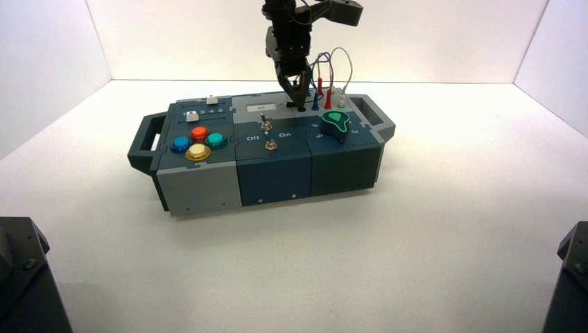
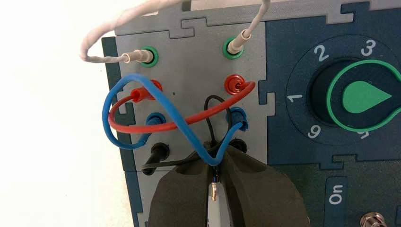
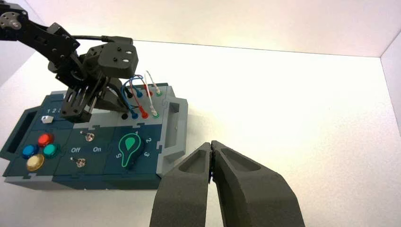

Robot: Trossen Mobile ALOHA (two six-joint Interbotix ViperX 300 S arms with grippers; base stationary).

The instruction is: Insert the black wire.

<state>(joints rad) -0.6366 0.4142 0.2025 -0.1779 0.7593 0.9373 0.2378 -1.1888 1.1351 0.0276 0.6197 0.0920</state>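
Note:
My left gripper (image 1: 299,94) hangs over the wire panel at the box's back right. In the left wrist view it (image 2: 216,157) is shut on one plug of the black wire (image 2: 213,100), and the plug's bare metal pin (image 2: 215,190) shows between the fingers. The wire's other plug (image 2: 155,157) sits in a black socket. The second black socket (image 2: 239,143) lies just beside one fingertip, half hidden. A blue wire (image 2: 179,124) crosses over the fingertips. My right gripper (image 3: 211,147) is shut and empty, held off the box's right side.
Red (image 2: 142,127), blue and white (image 2: 101,59) wires loop between their sockets on the same panel. A green-marked knob (image 2: 361,97) is next to the panel. Two toggle switches (image 1: 266,125) and coloured buttons (image 1: 199,142) lie further along the box.

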